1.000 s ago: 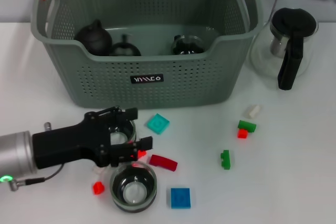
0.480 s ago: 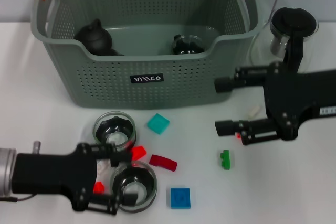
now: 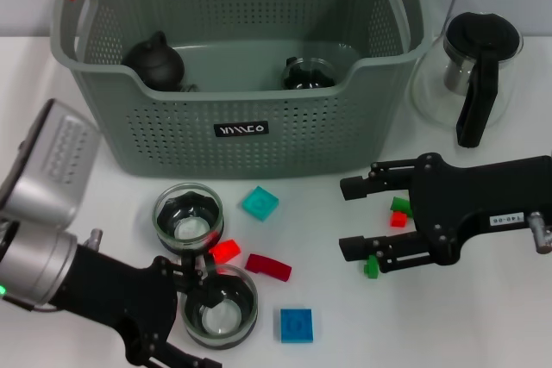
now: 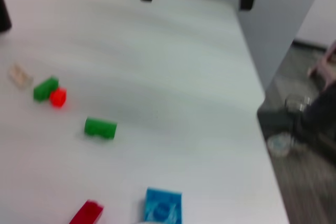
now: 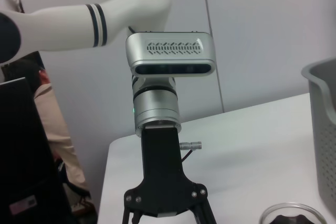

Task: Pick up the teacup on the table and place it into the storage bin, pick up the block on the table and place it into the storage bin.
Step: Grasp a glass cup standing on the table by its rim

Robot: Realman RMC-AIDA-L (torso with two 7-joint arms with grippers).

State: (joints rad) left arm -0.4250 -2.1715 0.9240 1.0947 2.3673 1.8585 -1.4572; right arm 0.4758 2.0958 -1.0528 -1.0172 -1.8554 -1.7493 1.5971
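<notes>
Showing its tips onscreen — left gripper, near teacup.

Clear, glossy glass teacups; matt perforated plastic storage bin; seemingly smooth white table.

A lab: white table, plain grey partition wall, seated onlooker.

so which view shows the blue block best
The head view: the blue block lies whole and flat on the table, beside a glass teacup. The left wrist view shows it cut off at the frame edge. The right wrist view does not show it.
</notes>
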